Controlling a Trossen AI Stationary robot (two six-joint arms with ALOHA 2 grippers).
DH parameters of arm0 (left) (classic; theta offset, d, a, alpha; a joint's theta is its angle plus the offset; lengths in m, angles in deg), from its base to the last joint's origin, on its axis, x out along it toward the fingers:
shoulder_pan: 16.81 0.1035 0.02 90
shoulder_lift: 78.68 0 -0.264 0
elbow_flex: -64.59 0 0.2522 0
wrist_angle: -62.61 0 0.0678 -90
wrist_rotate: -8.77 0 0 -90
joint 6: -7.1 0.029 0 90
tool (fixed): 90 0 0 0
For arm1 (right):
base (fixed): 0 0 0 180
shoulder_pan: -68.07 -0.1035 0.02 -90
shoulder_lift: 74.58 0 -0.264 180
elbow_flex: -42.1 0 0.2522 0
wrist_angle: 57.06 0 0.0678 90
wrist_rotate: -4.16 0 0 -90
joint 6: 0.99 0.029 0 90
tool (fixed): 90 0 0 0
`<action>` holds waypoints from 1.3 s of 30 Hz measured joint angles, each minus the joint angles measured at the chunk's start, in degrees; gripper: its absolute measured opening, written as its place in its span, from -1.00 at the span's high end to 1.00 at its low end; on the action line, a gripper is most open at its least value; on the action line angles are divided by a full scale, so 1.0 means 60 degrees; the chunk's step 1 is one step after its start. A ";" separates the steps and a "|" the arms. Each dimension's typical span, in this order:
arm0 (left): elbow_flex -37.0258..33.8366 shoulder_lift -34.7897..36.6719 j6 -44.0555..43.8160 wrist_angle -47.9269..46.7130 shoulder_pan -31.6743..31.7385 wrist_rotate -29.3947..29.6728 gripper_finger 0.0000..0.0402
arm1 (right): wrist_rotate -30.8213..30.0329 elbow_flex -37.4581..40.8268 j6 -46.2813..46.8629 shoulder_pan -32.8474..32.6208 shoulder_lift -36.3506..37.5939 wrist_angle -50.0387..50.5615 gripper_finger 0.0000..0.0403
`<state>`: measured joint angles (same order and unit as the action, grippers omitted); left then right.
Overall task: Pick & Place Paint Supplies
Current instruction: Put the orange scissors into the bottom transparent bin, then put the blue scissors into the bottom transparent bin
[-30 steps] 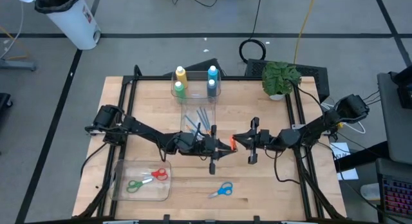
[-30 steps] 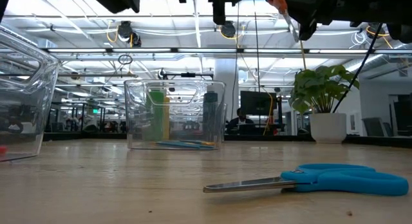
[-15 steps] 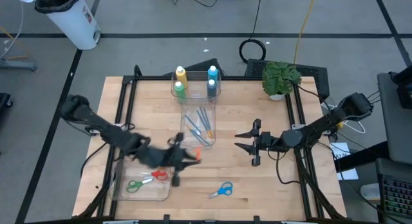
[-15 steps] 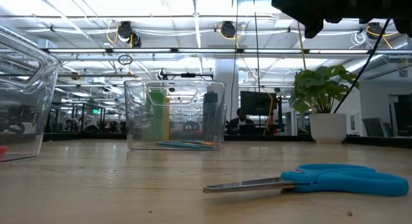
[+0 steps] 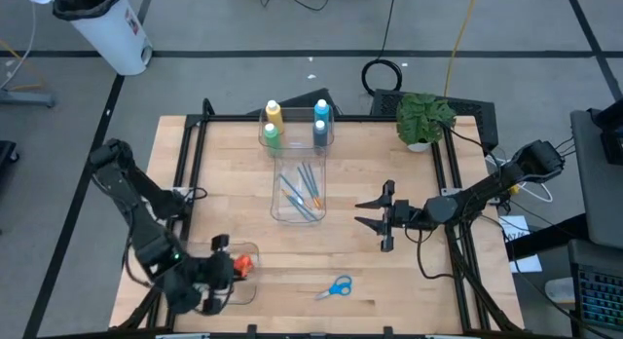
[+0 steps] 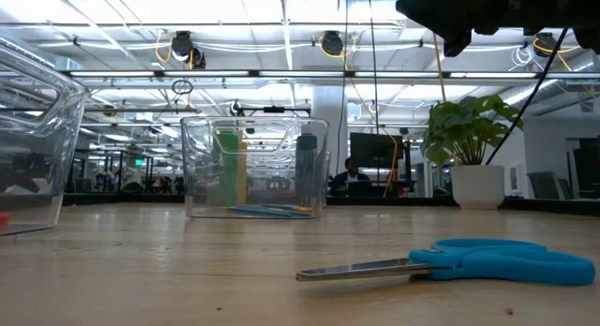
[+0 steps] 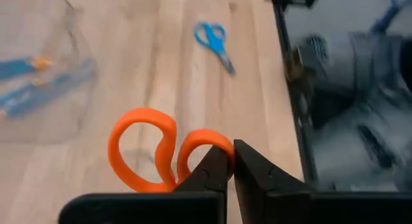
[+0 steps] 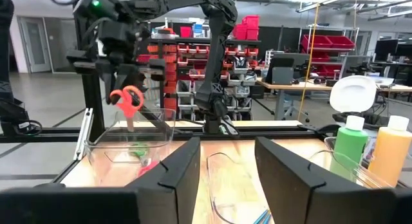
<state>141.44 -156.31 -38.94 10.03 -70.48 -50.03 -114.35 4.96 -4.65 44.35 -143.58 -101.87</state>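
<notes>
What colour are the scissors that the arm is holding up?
Orange scissors, shown best in the left wrist view.

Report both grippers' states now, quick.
Left gripper: shut on the orange scissors, held above the clear tray.
Right gripper: open, holding nothing, over the table's right half.
</notes>
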 joint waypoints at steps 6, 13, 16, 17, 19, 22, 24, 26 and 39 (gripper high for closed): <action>0.0000 -0.0410 -0.0594 -0.1034 -0.0937 0.0093 0.90 | -0.0001 0.0000 -0.0004 0.0000 0.0000 0.0038 0.31; -0.0004 -0.0876 -0.2224 -0.1258 -0.1064 -0.1650 0.89 | -0.0001 0.0004 -0.0011 0.0004 0.0001 0.0038 0.33; -0.0007 -0.0896 -0.2946 -0.1375 -0.1018 -0.1699 0.77 | -0.0001 0.0004 -0.0004 0.0025 -0.0001 0.0038 0.33; -0.0007 -0.0896 -0.3045 -0.1401 -0.0993 -0.1705 0.72 | -0.0001 0.0004 -0.0004 0.0025 0.0001 0.0034 0.32; -0.0007 -0.0896 -0.3160 -0.1533 -0.0932 -0.1702 0.63 | -0.0001 0.0004 -0.0004 0.0025 0.0000 0.0034 0.32; -0.0007 -0.0896 -0.3119 -0.1593 -0.0892 -0.1698 0.52 | -0.0001 0.0004 -0.0004 0.0022 -0.0001 0.0036 0.33; -0.0007 -0.0896 -0.3097 -0.1608 -0.0862 -0.1701 0.45 | -0.0001 0.0004 -0.0004 0.0022 -0.0002 0.0034 0.33; -0.0007 -0.0896 -0.3112 -0.1611 -0.0820 -0.1703 0.40 | 0.0001 0.0004 -0.0004 0.0022 -0.0001 0.0034 0.32; -0.0007 -0.0815 -0.3096 -0.0081 0.0310 -0.1256 0.29 | 0.1286 -0.0372 0.1367 -0.0585 -0.0234 0.1604 0.16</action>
<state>141.40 -161.20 -57.51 9.55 -68.63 -57.57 -106.64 2.73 3.54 40.84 -144.98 -92.25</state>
